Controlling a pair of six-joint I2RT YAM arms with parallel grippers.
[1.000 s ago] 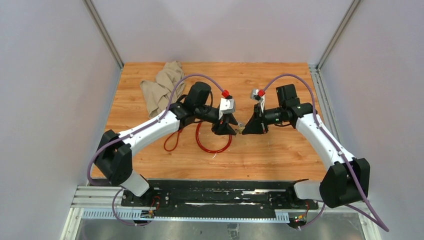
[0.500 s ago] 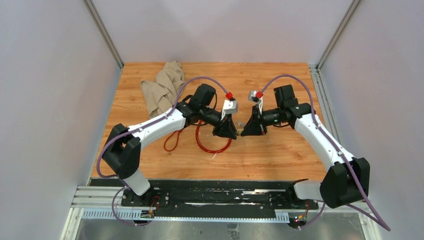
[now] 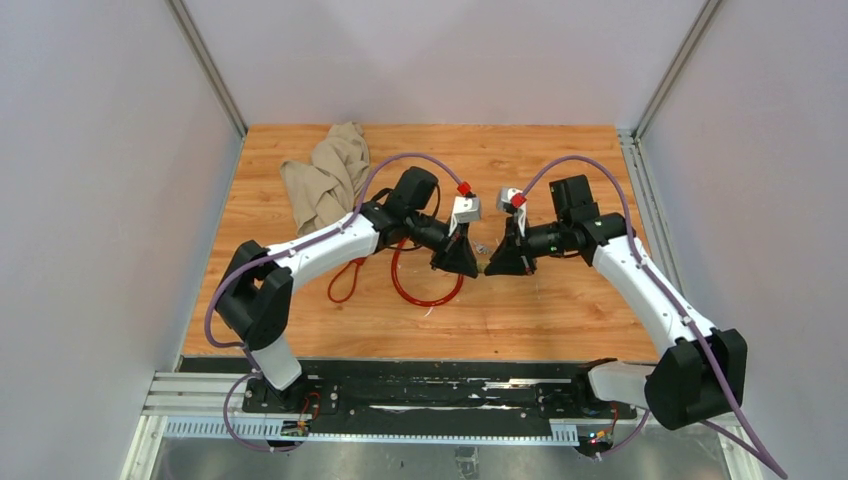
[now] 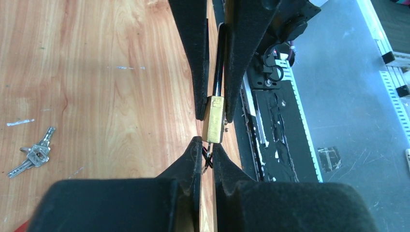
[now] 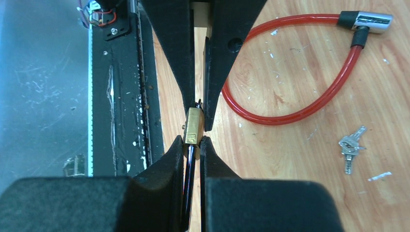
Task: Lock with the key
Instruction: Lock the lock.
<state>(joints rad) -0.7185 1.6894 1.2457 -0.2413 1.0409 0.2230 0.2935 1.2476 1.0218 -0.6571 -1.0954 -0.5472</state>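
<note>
Two end effectors meet at a brass padlock [image 4: 213,119] off the surface [image 4: 96,72]. Right end effector [image 5: 192,145] clamps the padlock; left end effector [image 4: 205,147] is pinched narrow at its tip. Silver key [image 4: 33,153] lies on the surface near the red cable lock [image 5: 290,117], untouched. Best bet: hold right steady, twist left gently, no side pull.

No writing is legible, not even on the brass padlock [image 4: 213,118].

The table [image 4: 96,96] is varnished wood, scuffed in spots. The padlock [image 4: 213,120] is brushed brass; the keys [image 4: 34,153] are dull silvery metal. Glossy red plastic sheathes the cable [image 5: 285,118] (its end-piece is shiny chrome). The cloth [image 3: 325,175] is soft and beige, the fingers [image 4: 193,48] matt black.
</note>
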